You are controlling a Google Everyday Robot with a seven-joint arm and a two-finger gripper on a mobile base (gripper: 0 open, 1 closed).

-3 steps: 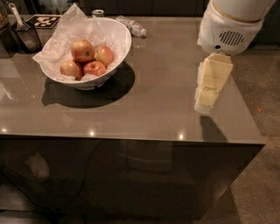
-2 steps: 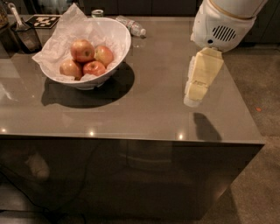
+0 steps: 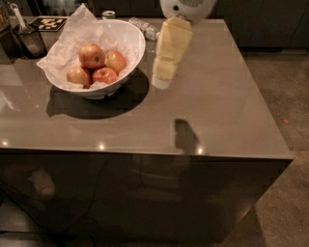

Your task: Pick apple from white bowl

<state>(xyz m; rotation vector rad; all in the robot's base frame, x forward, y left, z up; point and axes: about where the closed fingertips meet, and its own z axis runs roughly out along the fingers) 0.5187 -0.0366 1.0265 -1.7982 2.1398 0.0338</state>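
The white bowl [image 3: 126, 53] stands at the table's back left, lined with crumpled white paper [image 3: 72, 41]. Several apples lie in it. The largest apple [image 3: 91, 55], red-orange with yellowish streaks, sits at the back left of the pile. A paler apple [image 3: 116, 61], a deep-red one [image 3: 105, 75] and another [image 3: 78, 75] lie around it. My gripper [image 3: 161, 81], with cream-coloured fingers, hangs above the table just right of the bowl's rim and holds nothing.
A dark container with a utensil [image 3: 26, 38] stands at the far left. A marker tag [image 3: 50, 23], a small can [image 3: 109, 15] and a crumpled plastic bottle [image 3: 144, 27] lie behind the bowl. The grey table [image 3: 222, 106] ends in edges at front and right.
My gripper has moved left across the table, from its right side to just beside the bowl. It has come closer to the bowl.
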